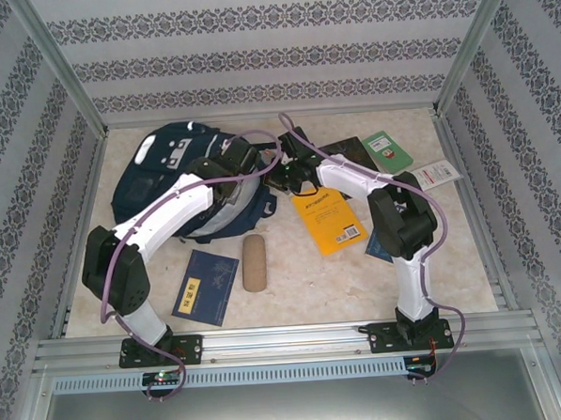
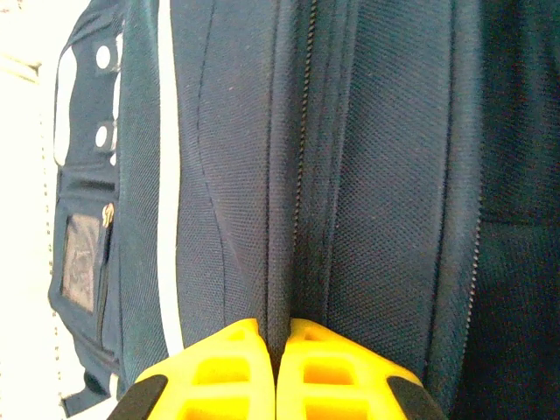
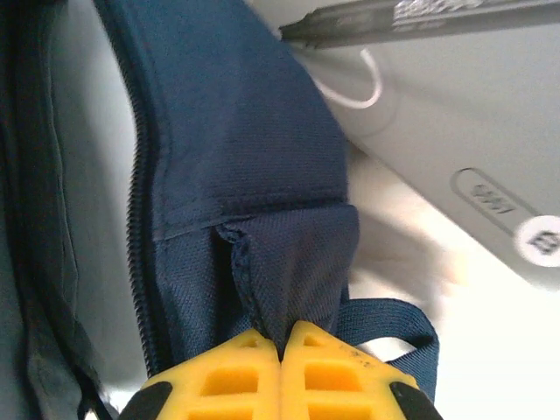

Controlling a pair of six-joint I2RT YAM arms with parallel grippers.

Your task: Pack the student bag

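Note:
The navy student bag (image 1: 161, 174) lies at the table's back left, its white stripe (image 2: 168, 175) and zip line (image 2: 302, 149) seen close in the left wrist view. My left gripper (image 2: 276, 337) is shut, pinching a fold of the bag's fabric beside the zip. At the bag's right edge, my right gripper (image 3: 282, 343) is shut on a tuck of its navy fabric (image 3: 297, 262), next to a strap loop (image 3: 394, 319). From above, both grippers, left (image 1: 243, 165) and right (image 1: 281, 177), meet at the bag's right side.
A yellow book (image 1: 330, 220) lies under the right arm, a dark book (image 1: 343, 152) and a green book (image 1: 388, 152) behind it. A blue book (image 1: 204, 285) and a tan case (image 1: 254, 261) lie in front of the bag. A white card (image 1: 436, 172) sits far right.

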